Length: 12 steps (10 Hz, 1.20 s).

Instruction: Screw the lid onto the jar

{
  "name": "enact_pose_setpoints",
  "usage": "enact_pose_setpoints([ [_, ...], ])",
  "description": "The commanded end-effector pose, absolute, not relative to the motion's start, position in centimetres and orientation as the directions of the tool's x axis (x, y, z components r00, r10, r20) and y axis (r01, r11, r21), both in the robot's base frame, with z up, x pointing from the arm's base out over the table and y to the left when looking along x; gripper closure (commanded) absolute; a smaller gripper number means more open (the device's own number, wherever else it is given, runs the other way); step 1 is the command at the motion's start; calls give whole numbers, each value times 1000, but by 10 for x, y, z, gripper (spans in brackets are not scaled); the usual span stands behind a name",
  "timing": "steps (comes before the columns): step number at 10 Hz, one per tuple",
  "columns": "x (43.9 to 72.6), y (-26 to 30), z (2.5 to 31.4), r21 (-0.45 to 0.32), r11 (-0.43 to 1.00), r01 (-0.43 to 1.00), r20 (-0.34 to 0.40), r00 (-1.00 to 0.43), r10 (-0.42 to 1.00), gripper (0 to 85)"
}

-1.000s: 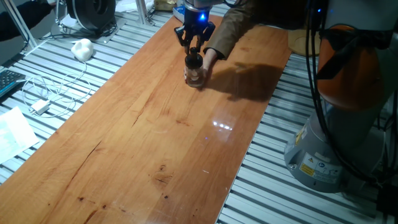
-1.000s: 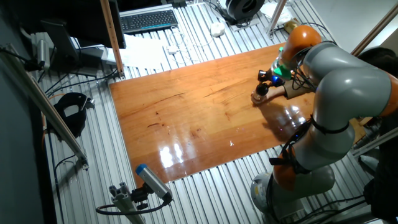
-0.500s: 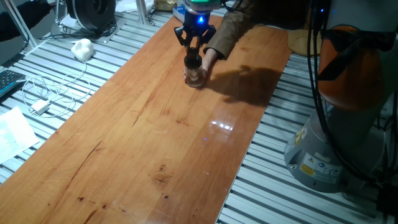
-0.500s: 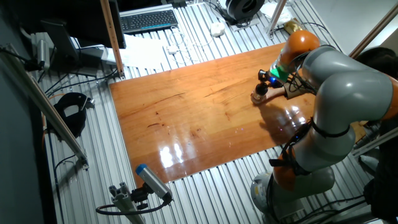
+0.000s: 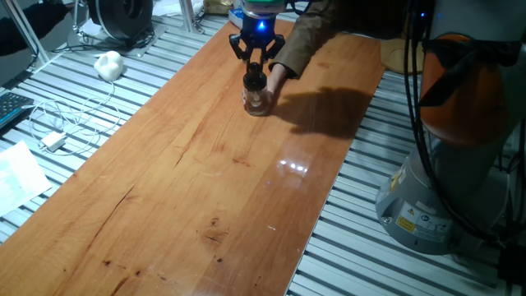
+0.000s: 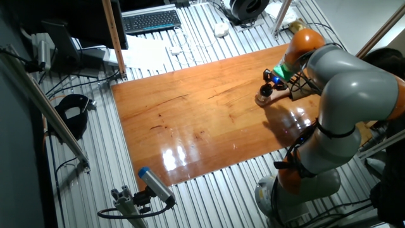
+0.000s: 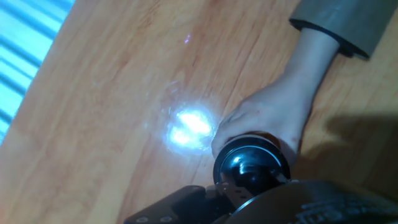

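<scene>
The lid (image 7: 251,167) already sits on the jar (image 5: 257,97) at the far end of the table (image 5: 205,189), steadied by a person's hand (image 7: 270,118), with the gripper (image 5: 256,66) apparently clenched on its knob, so tightening likely remains.

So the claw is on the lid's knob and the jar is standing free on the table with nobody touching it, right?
Not quite. The claw is at the knob of the lid, but the jar is not standing free: a person's hand is wrapped around it on the table. The hand view shows this best.
</scene>
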State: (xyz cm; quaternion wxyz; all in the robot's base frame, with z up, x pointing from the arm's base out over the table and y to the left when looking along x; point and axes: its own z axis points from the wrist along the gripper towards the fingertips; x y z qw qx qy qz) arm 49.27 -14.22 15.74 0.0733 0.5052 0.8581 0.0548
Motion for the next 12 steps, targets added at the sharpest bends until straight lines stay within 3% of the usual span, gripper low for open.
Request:
enact_pose_setpoints([
  [1,493,-142,157,170,387,906,-68,-381,922,850],
  [3,492,-142,157,163,398,903,-67,-393,917,850],
  [9,492,-143,157,98,670,736,-57,-668,742,850],
  [12,493,-143,157,121,752,648,-49,-753,657,850],
])
